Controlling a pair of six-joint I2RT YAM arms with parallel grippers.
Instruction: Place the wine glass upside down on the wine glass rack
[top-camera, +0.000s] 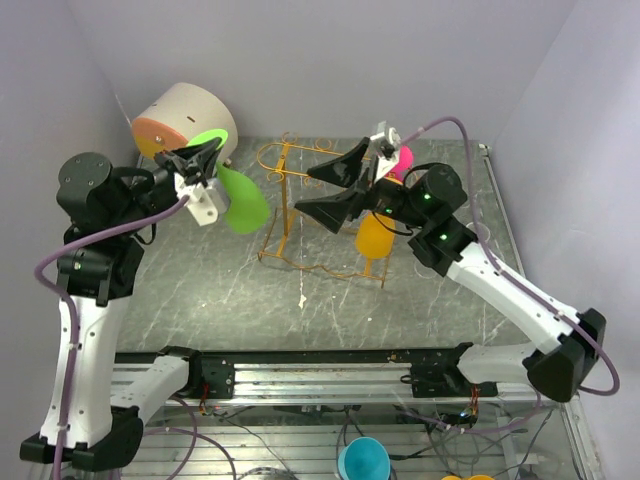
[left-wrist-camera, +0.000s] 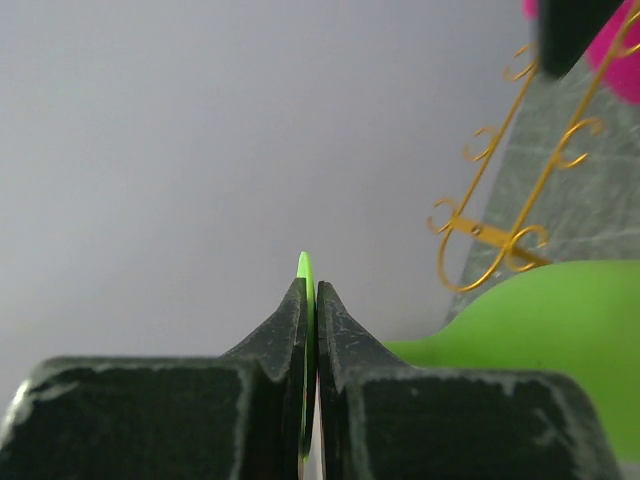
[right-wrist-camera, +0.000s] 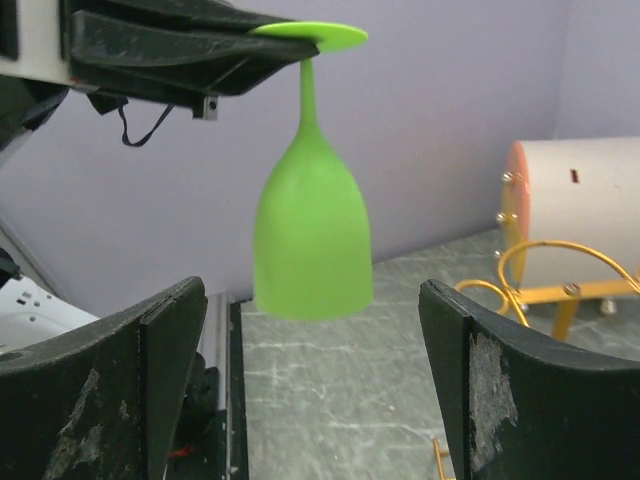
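The green wine glass (top-camera: 243, 205) hangs upside down, bowl mouth downward, above the table left of the golden wire rack (top-camera: 285, 200). My left gripper (top-camera: 203, 155) is shut on its flat round foot (left-wrist-camera: 305, 268), edge-on between the fingers. In the right wrist view the glass (right-wrist-camera: 312, 240) hangs free from the left gripper's fingers (right-wrist-camera: 170, 45). My right gripper (top-camera: 305, 192) is open and empty, over the rack, pointing at the glass; its fingers (right-wrist-camera: 130, 370) stand wide apart. The rack's looped top rail shows in the left wrist view (left-wrist-camera: 510, 200).
A round cream drum with an orange face (top-camera: 185, 120) stands at the back left, also in the right wrist view (right-wrist-camera: 575, 210). An orange glass (top-camera: 375, 235) and a pink glass (top-camera: 402, 160) are at the rack's right end. Walls close in behind and at both sides.
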